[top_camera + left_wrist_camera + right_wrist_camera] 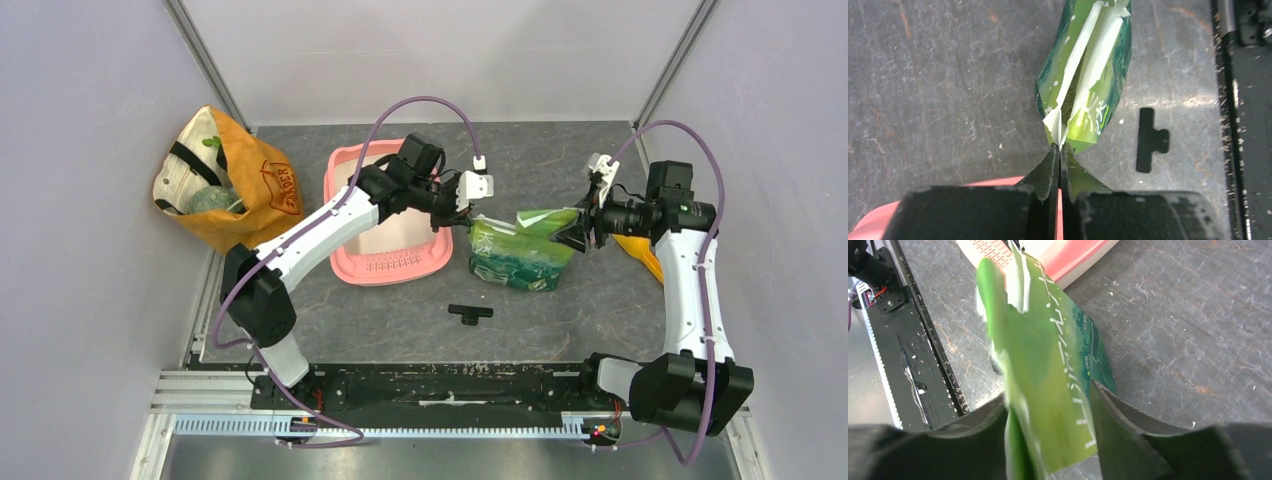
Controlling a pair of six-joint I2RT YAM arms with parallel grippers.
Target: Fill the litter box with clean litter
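Left hand (1060,148) clenched on green bag (1100,75) corner; right hand (1048,394) released, straddling bag.

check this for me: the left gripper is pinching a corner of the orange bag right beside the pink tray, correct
Wrong colour: the left gripper is pinching a corner of the green bag, not orange, right beside the pink tray. The left wrist view shows it.
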